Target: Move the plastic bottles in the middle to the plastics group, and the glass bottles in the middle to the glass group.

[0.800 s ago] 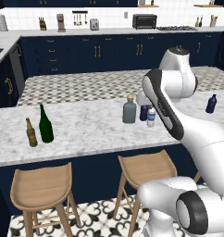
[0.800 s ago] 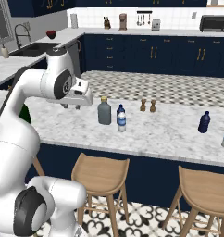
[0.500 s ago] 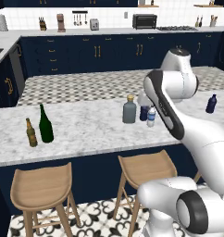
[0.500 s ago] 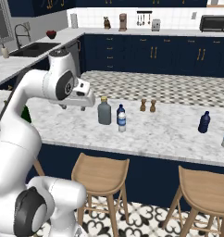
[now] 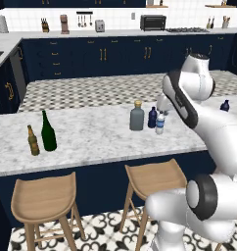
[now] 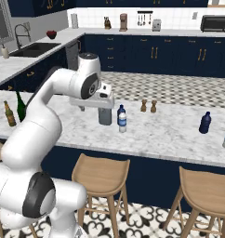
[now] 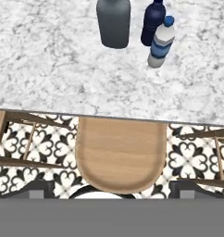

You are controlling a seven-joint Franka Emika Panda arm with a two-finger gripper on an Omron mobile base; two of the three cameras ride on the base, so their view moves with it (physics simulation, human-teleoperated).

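Arm's folded high above the desk point(image 5: 91, 132), wrist hovering by the grey bottle point(image 5: 137, 116). The claw's open.

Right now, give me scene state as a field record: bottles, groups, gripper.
middle cluster: grey bottle, navy bottle, clear bottle, all upright on the counter
glass group: green wine bottle and brown beer bottle, counter's left end
plastics group: dark blue bottle, right side of counter
gripper: above the stool, short of the cluster; jaw open
sorted so far: nothing; all three still in the middle
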